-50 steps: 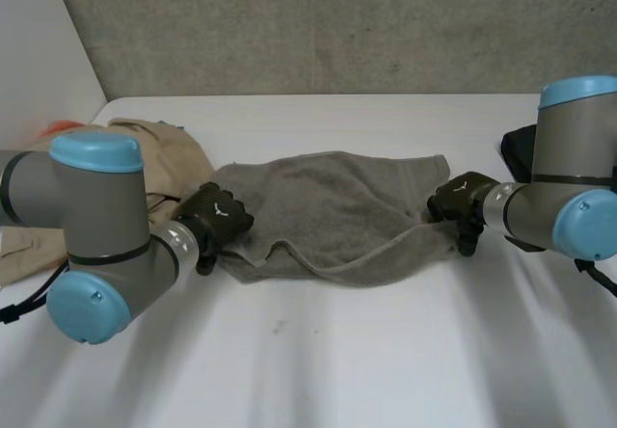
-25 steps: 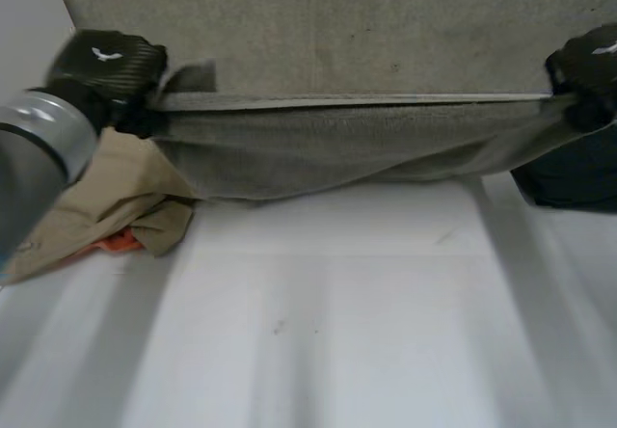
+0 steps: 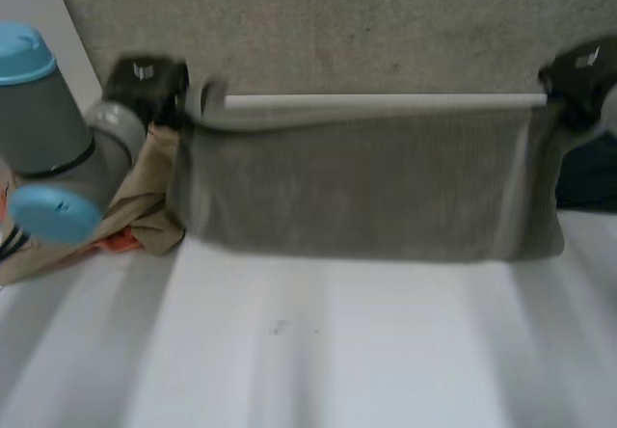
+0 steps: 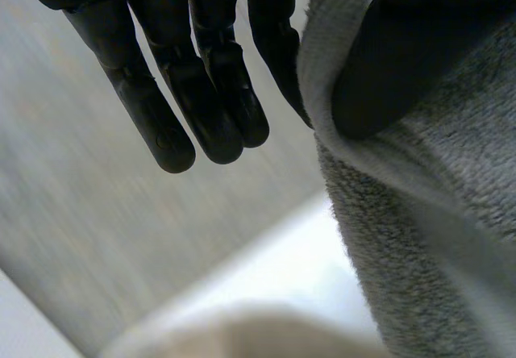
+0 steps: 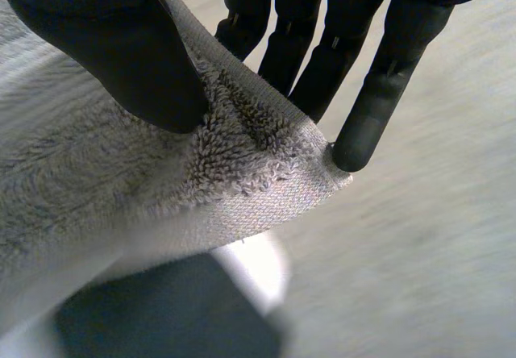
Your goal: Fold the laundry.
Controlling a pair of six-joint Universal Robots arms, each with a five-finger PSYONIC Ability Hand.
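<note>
A grey towel [image 3: 371, 182] hangs stretched above the table between both hands. My left hand [image 3: 143, 83] grips its upper left corner; in the left wrist view the thumb [image 4: 379, 60] presses the towel [image 4: 427, 237] against a finger behind it, while the other fingers [image 4: 201, 92] hang straight beside the cloth. My right hand [image 3: 578, 76] pinches the upper right corner; in the right wrist view the thumb [image 5: 121, 52] clamps the towel corner [image 5: 242, 164] against the fingers [image 5: 371, 100]. The towel's lower edge hangs just above the table.
A beige garment [image 3: 125, 211] with something orange [image 3: 120, 242] under it lies at the left, behind my left arm [image 3: 48, 148]. A dark cloth [image 3: 588, 177] lies at the right behind the towel. White table [image 3: 337, 351] stretches in front.
Both hands closed on the towel's corners, lifted it off the table and pulled it taut. Since half a second ago it has unrolled downward and hangs flat.
</note>
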